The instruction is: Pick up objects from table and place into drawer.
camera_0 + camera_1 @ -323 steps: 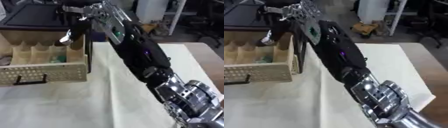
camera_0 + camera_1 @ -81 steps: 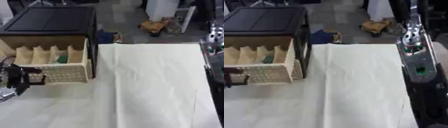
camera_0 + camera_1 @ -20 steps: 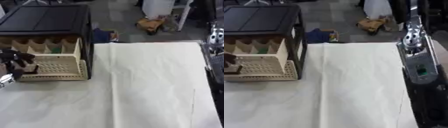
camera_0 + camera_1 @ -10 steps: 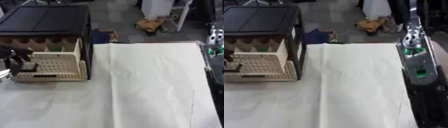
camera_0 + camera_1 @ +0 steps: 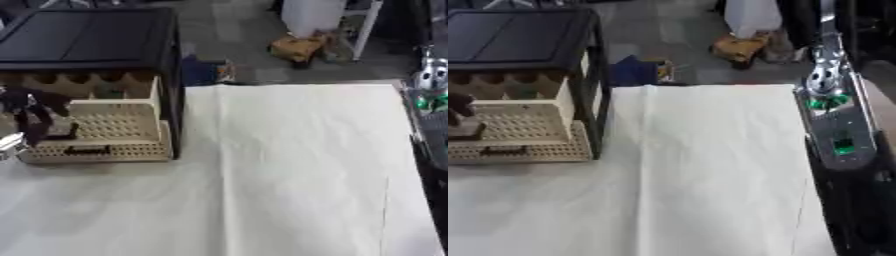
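Note:
A beige perforated drawer (image 5: 105,131) with a dark handle (image 5: 87,149) sticks partway out of a black cabinet (image 5: 87,37) at the far left. Behind its dividers a small green thing (image 5: 109,91) lies in one compartment. My left hand (image 5: 31,117) is at the handle on the drawer's front, reaching over its top edge. Of my right arm only the silver forearm (image 5: 835,107) with green lights shows, along the right edge. Its hand is out of sight. No loose object shows on the table.
A white cloth (image 5: 280,170) covers the table from the cabinet to the right edge. Beyond the far edge, on the floor, are a blue thing (image 5: 636,70), a brown object (image 5: 297,47) and a white bin (image 5: 311,15).
The drawer has slid farther back into the cabinet, with my left hand moving back with it. The right forearm has moved to the right edge.

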